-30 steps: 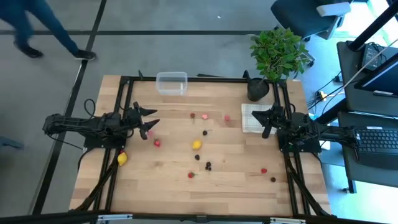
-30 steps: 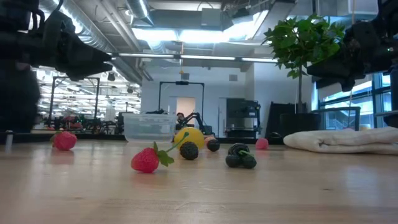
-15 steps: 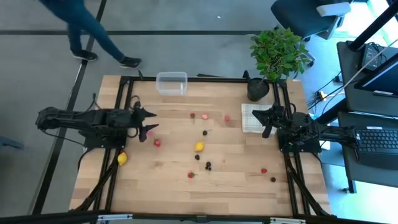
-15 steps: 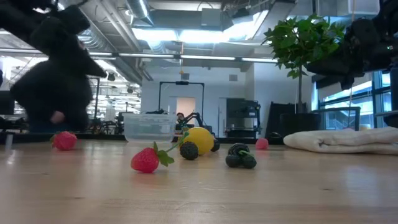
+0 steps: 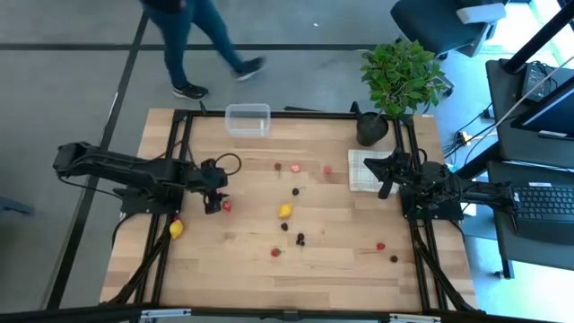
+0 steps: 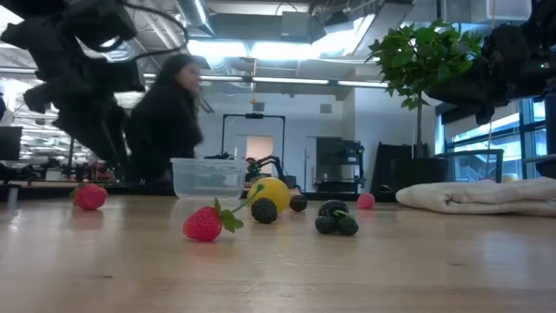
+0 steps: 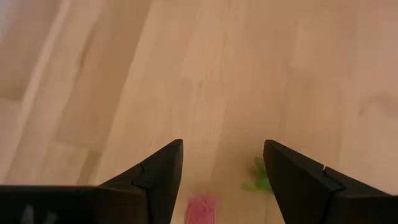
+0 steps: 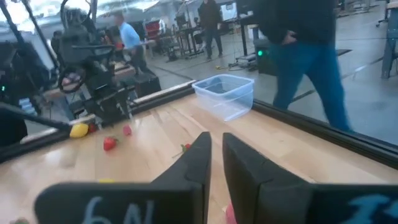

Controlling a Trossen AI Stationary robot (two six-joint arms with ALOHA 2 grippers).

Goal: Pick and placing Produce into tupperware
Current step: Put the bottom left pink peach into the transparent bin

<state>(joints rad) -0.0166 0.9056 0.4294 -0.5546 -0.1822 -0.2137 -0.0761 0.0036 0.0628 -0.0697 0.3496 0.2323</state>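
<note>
The toy produce lies scattered on the wooden table: a yellow lemon (image 5: 285, 211) mid-table, another lemon (image 5: 177, 230) near the left edge, and red and dark berries around them. My left gripper (image 5: 213, 196) points down, open, over a pink berry (image 7: 200, 208), which lies on the wood between its fingers without touching them. A red strawberry (image 5: 227, 206) lies just beside it. The clear tupperware (image 5: 247, 119) stands at the far edge, also seen in the low view as the tub (image 6: 207, 177). My right gripper (image 5: 386, 176) is shut and hovers over a white cloth (image 5: 366, 170).
A black plant pot (image 5: 371, 128) with a green plant stands at the far right corner. Black frame rails (image 5: 184, 144) run along the table's left, right and far sides. A person (image 5: 193, 36) walks on the floor beyond the far edge. A strawberry with a stem (image 6: 205, 223) lies nearest the low camera.
My left gripper has come down and tipped from level, pointing right, to pointing down over the pink berry. The person beyond the far edge has walked toward the right. The right arm has kept still.
</note>
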